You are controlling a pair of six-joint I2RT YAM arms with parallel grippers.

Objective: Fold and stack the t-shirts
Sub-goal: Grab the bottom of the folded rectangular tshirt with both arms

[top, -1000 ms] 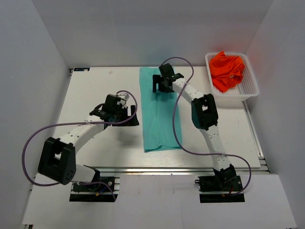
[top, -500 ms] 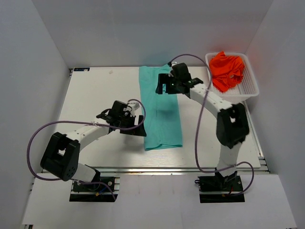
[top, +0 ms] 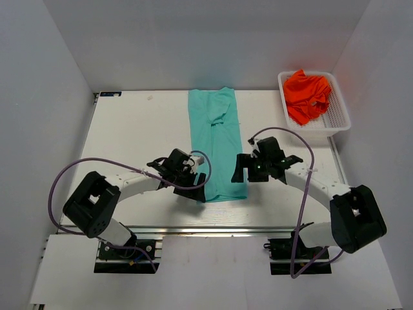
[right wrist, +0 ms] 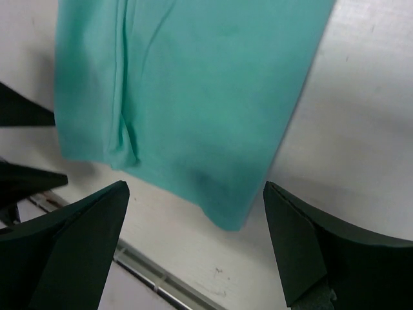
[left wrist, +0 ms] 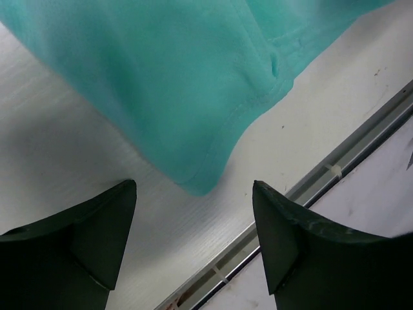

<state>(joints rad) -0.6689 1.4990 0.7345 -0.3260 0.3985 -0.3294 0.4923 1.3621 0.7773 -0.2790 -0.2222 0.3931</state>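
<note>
The teal t-shirt [top: 218,142] lies folded into a long narrow strip down the middle of the table, near end at the front. My left gripper [top: 199,187] is open and empty just above the strip's near left corner [left wrist: 200,184]. My right gripper [top: 244,169] is open and empty just above the near right corner [right wrist: 232,216]. The orange-red t-shirt [top: 308,95] lies crumpled in the white basket [top: 335,123] at the back right.
The table's front edge with its metal rail [left wrist: 322,177] runs just beyond the strip's near end. Grey walls enclose the table on three sides. Purple cables loop off both arms.
Both grippers have moved toward the table's front. The right one came from the strip's far end to its near right corner; the left one slid to the near left corner.
</note>
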